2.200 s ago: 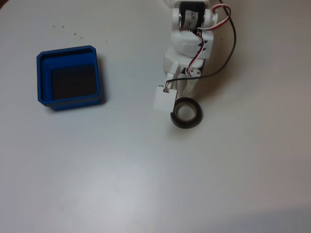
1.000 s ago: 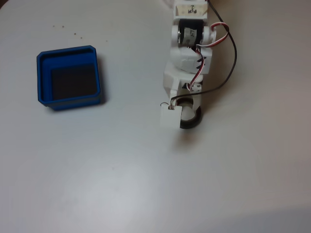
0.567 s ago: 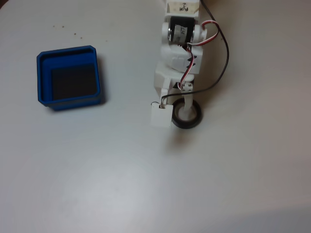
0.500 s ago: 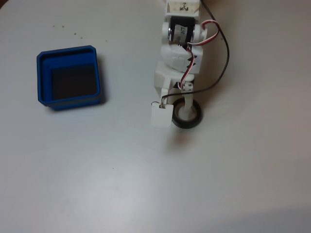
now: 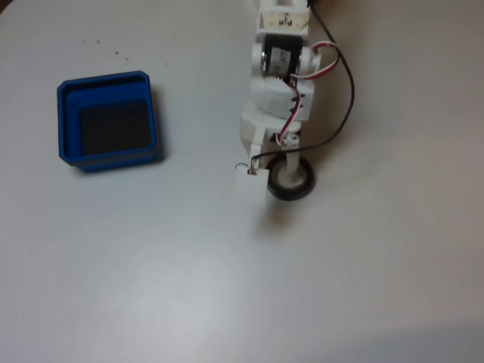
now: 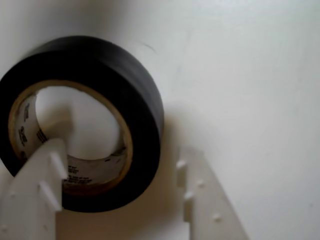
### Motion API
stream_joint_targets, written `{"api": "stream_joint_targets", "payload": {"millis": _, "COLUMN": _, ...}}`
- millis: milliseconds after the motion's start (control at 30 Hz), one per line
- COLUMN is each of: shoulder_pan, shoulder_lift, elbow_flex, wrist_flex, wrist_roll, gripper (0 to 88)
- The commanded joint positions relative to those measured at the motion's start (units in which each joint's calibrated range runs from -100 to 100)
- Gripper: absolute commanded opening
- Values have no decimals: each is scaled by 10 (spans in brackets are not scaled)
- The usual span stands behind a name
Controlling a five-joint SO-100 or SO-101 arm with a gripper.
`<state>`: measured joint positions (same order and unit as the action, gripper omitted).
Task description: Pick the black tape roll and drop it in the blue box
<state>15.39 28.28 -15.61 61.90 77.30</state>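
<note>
The black tape roll (image 5: 305, 186) lies flat on the white table, to the right of centre in the fixed view. My gripper (image 5: 277, 176) comes down on it from above. In the wrist view the roll (image 6: 142, 100) shows its beige core, and my gripper (image 6: 120, 149) stands open astride its right wall. The left finger (image 6: 42, 175) is inside the core. The right finger (image 6: 200, 195) is outside, a small gap from the black wall. The blue box (image 5: 113, 159), with a dark floor, sits far to the left, apart from the arm.
The white arm (image 5: 276, 83) reaches in from the top edge with a black cable (image 5: 349, 91) looping to its right. Bare white table lies between the roll and the box. A few dark specks (image 5: 116, 53) dot the table above the box.
The gripper has come down over the roll and shifted slightly left; one finger now sits inside the core. The roll and the box have stayed in place.
</note>
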Motion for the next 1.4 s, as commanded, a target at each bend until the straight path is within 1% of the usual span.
{"api": "stream_joint_targets", "payload": {"millis": 0, "shoulder_pan": -2, "shoulder_lift": 1, "elbow_flex": -33, "wrist_flex": -9, "wrist_roll": 4, "gripper": 203}}
{"api": "stream_joint_targets", "payload": {"millis": 133, "shoulder_pan": -3, "shoulder_lift": 1, "elbow_flex": -33, "wrist_flex": -9, "wrist_roll": 10, "gripper": 202}}
{"api": "stream_joint_targets", "payload": {"millis": 267, "shoulder_pan": -1, "shoulder_lift": 1, "elbow_flex": -33, "wrist_flex": -9, "wrist_roll": 51, "gripper": 202}}
{"api": "stream_joint_targets", "payload": {"millis": 333, "shoulder_pan": 0, "shoulder_lift": 1, "elbow_flex": -33, "wrist_flex": -9, "wrist_roll": 59, "gripper": 202}}
{"api": "stream_joint_targets", "payload": {"millis": 1367, "shoulder_pan": -4, "shoulder_lift": 37, "elbow_flex": -33, "wrist_flex": -9, "wrist_roll": 60, "gripper": 202}}
